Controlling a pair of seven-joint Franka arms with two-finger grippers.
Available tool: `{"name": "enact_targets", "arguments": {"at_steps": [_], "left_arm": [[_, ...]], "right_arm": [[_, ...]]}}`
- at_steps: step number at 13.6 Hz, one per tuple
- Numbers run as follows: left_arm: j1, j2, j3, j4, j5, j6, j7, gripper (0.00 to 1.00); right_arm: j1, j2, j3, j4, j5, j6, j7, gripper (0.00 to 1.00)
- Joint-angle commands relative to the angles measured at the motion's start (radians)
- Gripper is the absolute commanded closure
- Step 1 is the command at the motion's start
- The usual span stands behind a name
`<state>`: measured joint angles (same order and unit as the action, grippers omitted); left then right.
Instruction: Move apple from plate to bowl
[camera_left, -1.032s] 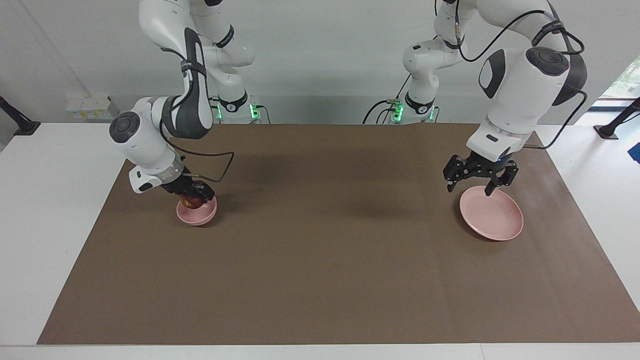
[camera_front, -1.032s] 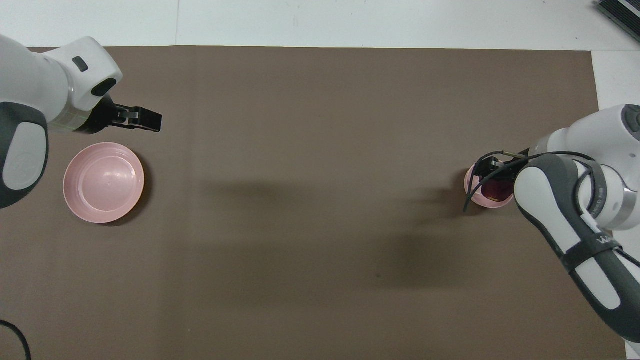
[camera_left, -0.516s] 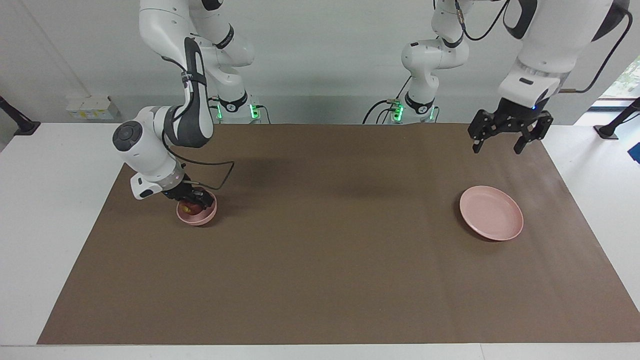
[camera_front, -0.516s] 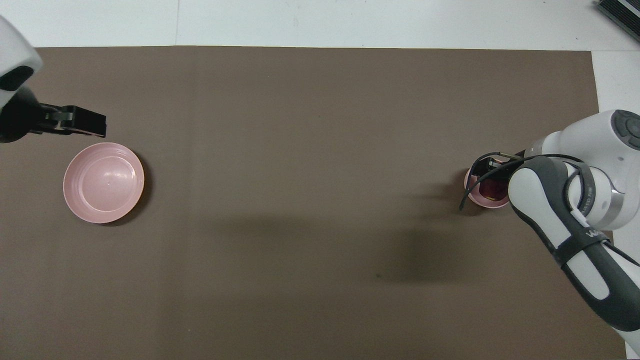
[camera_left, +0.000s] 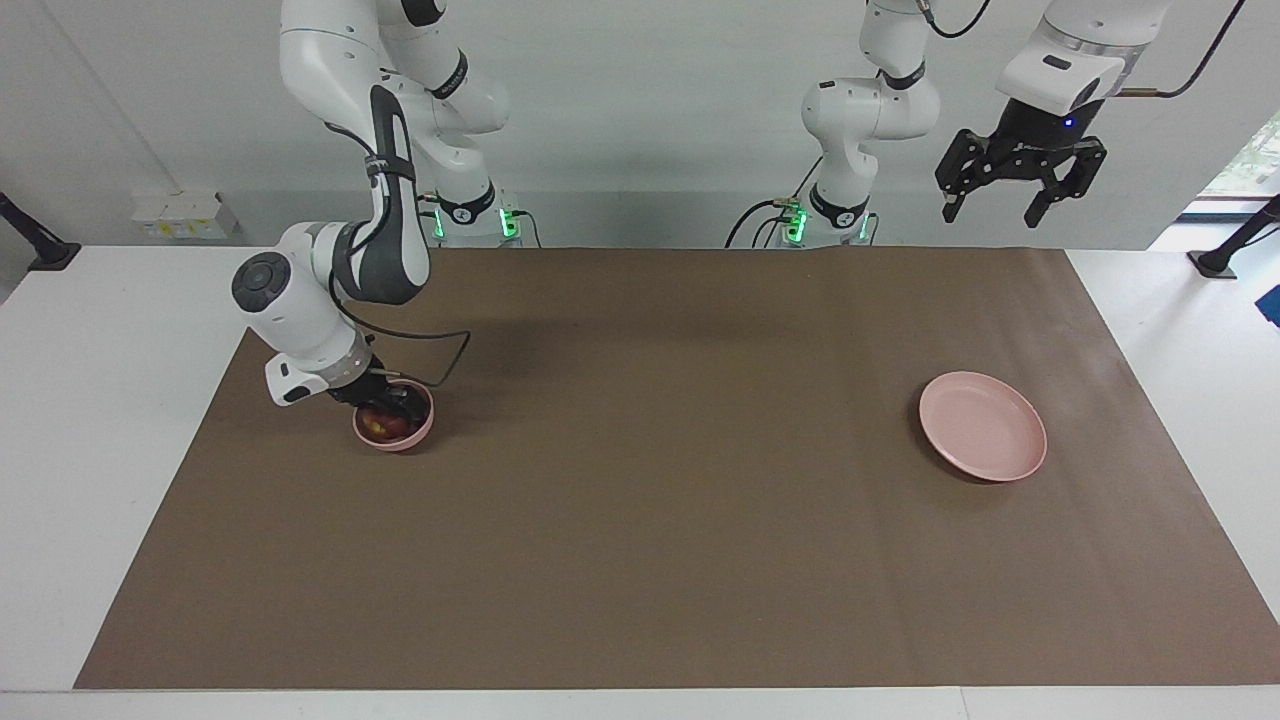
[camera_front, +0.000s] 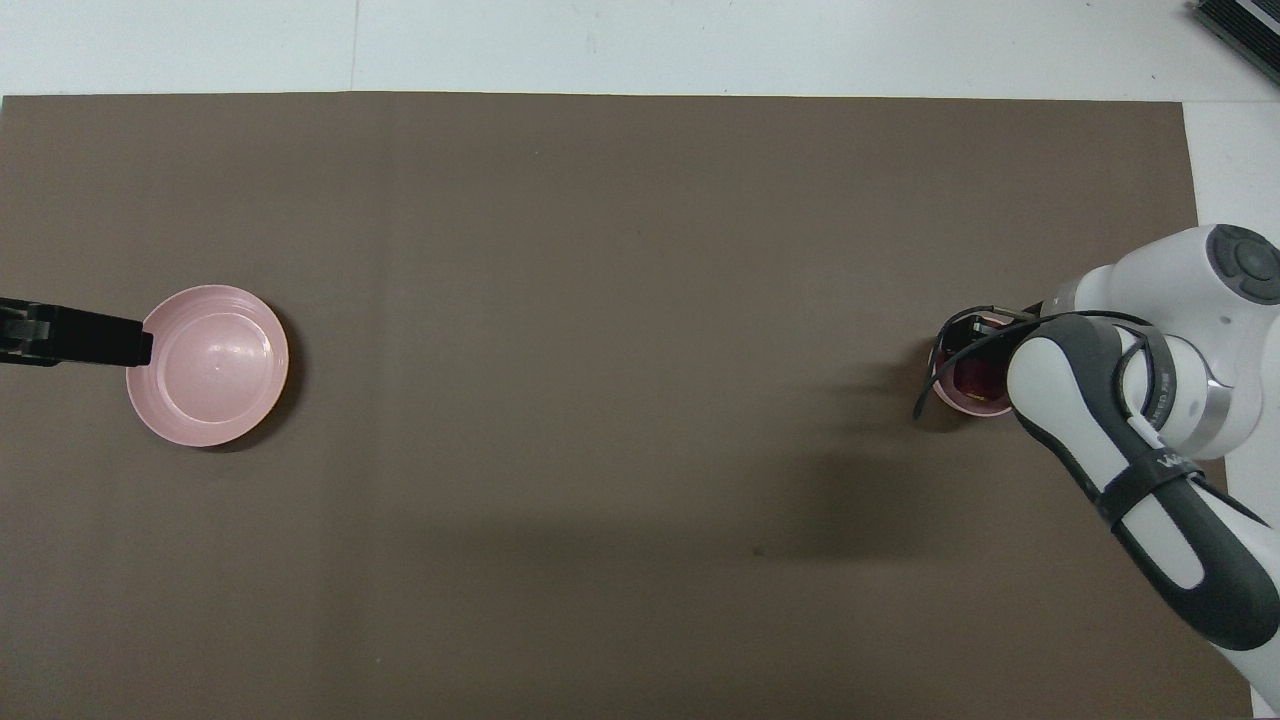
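Facing view: the task is at its last step, the release. The apple (camera_left: 384, 422) lies down inside the bowl (camera_left: 394, 428), toward the right arm's end of the table, and the right gripper (camera_left: 385, 397) is dipped into the bowl right at the fruit. Whether its fingers pinch the apple or have let go, I cannot tell. My judgement is that the next move calls for a clear opening of the fingers and a straight lift out, so the bowl is not dragged or tipped. The plate (camera_left: 983, 439) sits bare toward the left arm's end, well apart from the bowl. The left gripper (camera_left: 1018, 200) hangs high in the air with its fingers spread and nothing between them; that arm waits

Overhead view: the bowl (camera_front: 950, 395) is mostly covered by the right arm's wrist, and a dark red patch of apple (camera_front: 975, 378) shows within its rim. The right gripper (camera_front: 975, 335) shows as dark parts at the bowl's rim. The plate (camera_front: 208, 364) holds nothing, and the left gripper (camera_front: 95, 340) shows as a dark bar overlapping its edge
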<state>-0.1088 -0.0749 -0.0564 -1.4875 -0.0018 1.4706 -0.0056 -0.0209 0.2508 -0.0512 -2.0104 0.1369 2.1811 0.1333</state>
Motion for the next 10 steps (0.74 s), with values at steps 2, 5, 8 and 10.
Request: {"name": "enact_targets", "arguments": {"at_steps": [2, 5, 8, 10], "left_arm": [[-0.031, 0.062, 0.098, 0.07, -0.032, -0.068, 0.01, 0.0], [-0.023, 0.133, 0.105, 0.179, -0.021, -0.142, 0.012, 0.0], [0.014, 0.132, 0.092, 0.177, -0.017, -0.138, 0.071, 0.0], [0.031, 0.124, 0.079, 0.176, -0.017, -0.139, 0.091, 0.0]], "right_arm": [[-0.017, -0.022, 0.013, 0.013, -0.014, -0.006, -0.02, 0.0], [-0.011, -0.111, 0.011, 0.057, -0.014, -0.125, -0.015, 0.0], [-0.008, -0.191, 0.011, 0.111, -0.072, -0.242, -0.018, 0.0], [-0.005, -0.25, 0.013, 0.149, -0.146, -0.314, -0.024, 0.0]]}}
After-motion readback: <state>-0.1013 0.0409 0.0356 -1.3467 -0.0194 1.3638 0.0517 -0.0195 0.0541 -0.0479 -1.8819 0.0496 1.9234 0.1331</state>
